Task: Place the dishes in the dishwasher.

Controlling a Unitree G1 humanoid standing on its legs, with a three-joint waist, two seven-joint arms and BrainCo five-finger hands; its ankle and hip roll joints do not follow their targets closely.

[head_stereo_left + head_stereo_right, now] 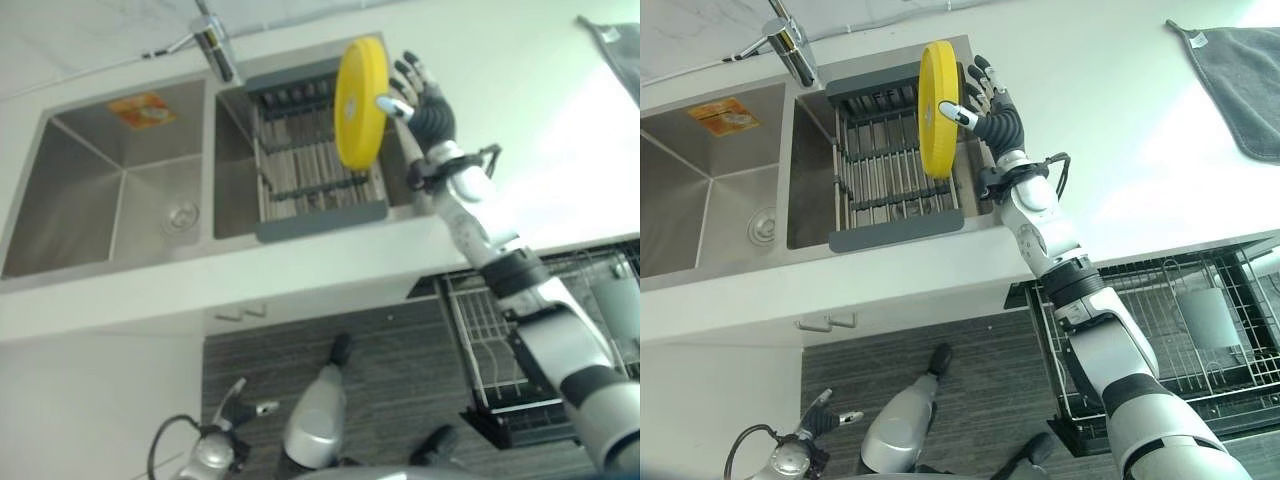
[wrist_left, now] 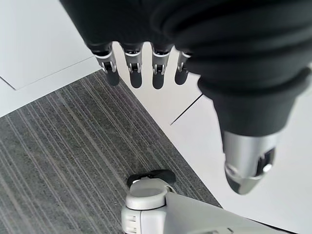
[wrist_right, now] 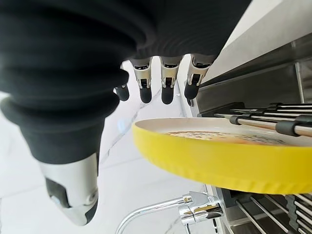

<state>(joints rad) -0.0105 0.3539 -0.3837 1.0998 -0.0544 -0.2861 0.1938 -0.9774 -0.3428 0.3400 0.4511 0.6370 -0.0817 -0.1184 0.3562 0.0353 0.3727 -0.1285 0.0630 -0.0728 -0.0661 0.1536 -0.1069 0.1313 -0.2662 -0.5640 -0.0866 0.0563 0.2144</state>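
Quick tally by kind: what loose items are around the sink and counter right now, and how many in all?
Yellow plate, at the right hand over the sink: 1
Drying rack in the sink basin: 1
Grey towel on the counter: 1
Metal cup in the dishwasher rack: 1
Total: 4

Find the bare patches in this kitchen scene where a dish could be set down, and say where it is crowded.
Free: the white counter between the sink and the grey towel, and the left sink basin. Crowded: the right basin, spanned by the drying rack, where the right hand is at the upright yellow plate. The dishwasher rack already carries a cup.
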